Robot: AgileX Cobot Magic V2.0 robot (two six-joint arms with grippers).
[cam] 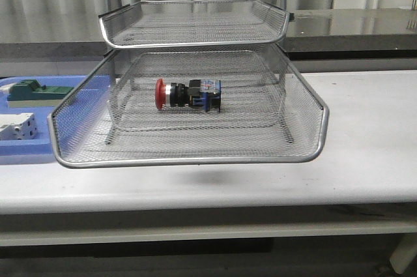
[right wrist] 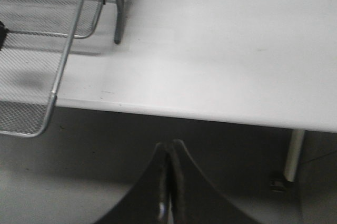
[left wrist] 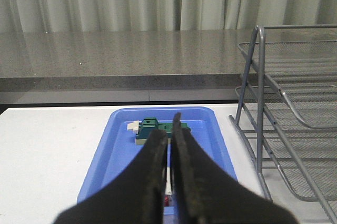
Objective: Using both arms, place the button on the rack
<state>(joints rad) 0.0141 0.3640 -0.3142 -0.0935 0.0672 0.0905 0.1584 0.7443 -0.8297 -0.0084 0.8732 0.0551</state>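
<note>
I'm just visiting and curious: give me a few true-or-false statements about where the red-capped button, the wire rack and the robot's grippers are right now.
1. The button lies on its side in the rack. True.
2. The left gripper holds the button. False: it is shut and empty.
3. The blue tray sits to the rack's left in the front view. True.
4. The right gripper is wide open. False: it is shut.
</note>
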